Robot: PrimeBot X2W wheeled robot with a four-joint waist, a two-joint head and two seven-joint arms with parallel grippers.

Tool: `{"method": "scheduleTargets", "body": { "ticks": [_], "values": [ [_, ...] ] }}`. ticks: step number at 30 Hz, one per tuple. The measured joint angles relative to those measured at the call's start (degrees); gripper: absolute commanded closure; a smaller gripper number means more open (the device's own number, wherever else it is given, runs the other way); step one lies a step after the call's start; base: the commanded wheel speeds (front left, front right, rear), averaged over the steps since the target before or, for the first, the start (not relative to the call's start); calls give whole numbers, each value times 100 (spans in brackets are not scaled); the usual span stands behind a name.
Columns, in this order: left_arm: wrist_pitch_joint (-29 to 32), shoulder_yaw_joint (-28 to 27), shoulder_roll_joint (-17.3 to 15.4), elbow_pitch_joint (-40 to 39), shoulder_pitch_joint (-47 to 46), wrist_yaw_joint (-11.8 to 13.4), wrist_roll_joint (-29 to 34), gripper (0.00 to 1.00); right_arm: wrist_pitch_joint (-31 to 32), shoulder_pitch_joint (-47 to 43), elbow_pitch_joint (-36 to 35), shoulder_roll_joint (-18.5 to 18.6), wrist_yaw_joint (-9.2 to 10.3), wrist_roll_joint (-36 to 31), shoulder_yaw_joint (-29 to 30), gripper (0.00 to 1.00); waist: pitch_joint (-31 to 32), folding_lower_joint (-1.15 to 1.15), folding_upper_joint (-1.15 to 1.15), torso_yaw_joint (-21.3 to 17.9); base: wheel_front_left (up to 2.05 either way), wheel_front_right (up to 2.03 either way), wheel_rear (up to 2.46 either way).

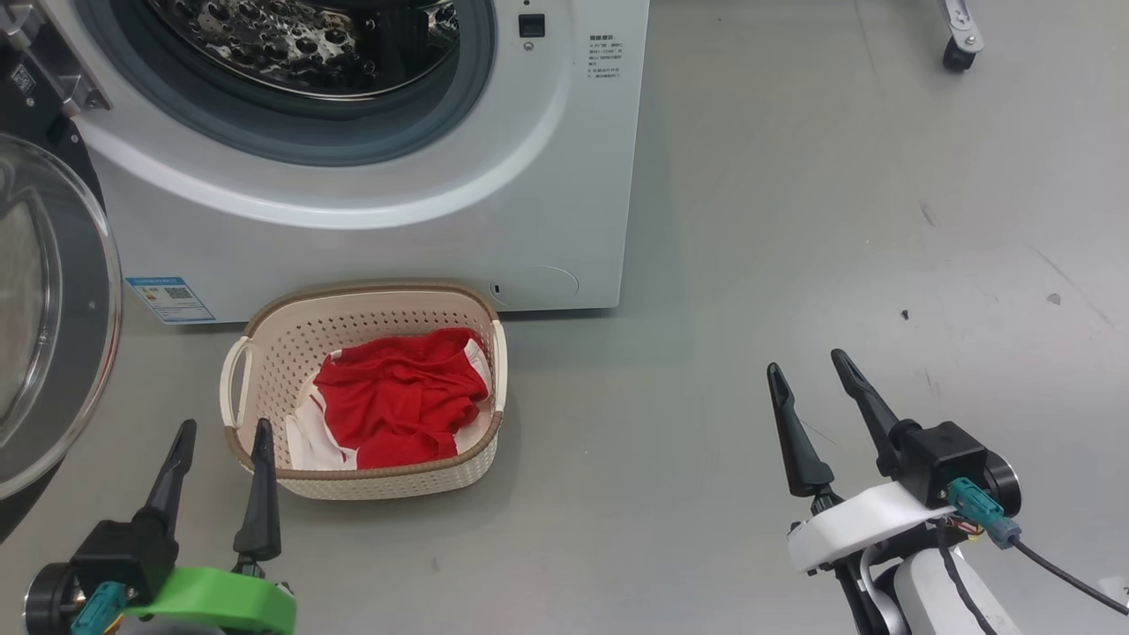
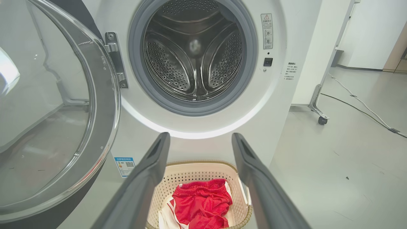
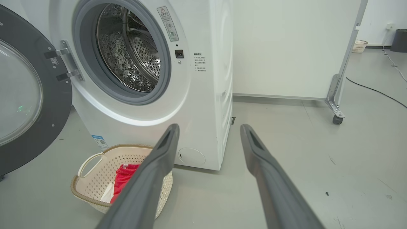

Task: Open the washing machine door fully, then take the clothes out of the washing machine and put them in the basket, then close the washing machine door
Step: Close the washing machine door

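Observation:
The white washing machine (image 1: 370,238) (image 2: 279,105) (image 3: 203,95) stands with its steel drum (image 2: 194,54) bare inside. Its door (image 1: 44,326) (image 2: 57,114) (image 3: 25,95) is swung wide open to the left. Red clothes (image 1: 397,397) (image 2: 200,203) (image 3: 124,181) lie in the cream basket (image 1: 353,481) (image 2: 187,171) (image 3: 92,187) on the floor in front of the machine. My left gripper (image 1: 223,437) (image 2: 198,140) is open just left of the basket's near corner, holding nothing. My right gripper (image 1: 807,369) (image 3: 208,130) is open over bare floor to the right, also holding nothing.
Grey floor (image 1: 794,220) spreads to the right of the machine. A white partition on castor feet (image 3: 337,117) (image 2: 321,119) (image 1: 957,53) stands behind, and a cable (image 2: 359,101) runs across the floor at the far right.

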State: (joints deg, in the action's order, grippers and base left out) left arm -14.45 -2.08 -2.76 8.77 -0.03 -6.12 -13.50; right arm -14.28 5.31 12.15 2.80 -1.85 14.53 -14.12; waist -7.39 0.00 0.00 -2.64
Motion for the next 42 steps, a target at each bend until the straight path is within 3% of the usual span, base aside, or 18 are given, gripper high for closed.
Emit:
{"method": "scheduleTargets", "body": {
  "ticks": [17,42],
  "values": [
    [1,90,14,83,-15,-7,41,0,0,-2,-12,0,40,-11,63,0,-27,0,0,544,0,0,0],
    [1,89,37,176,-27,77,40,0,0,-1,98,5,-157,-109,-81,0,-20,0,0,2099,0,0,0]
  ]
}}
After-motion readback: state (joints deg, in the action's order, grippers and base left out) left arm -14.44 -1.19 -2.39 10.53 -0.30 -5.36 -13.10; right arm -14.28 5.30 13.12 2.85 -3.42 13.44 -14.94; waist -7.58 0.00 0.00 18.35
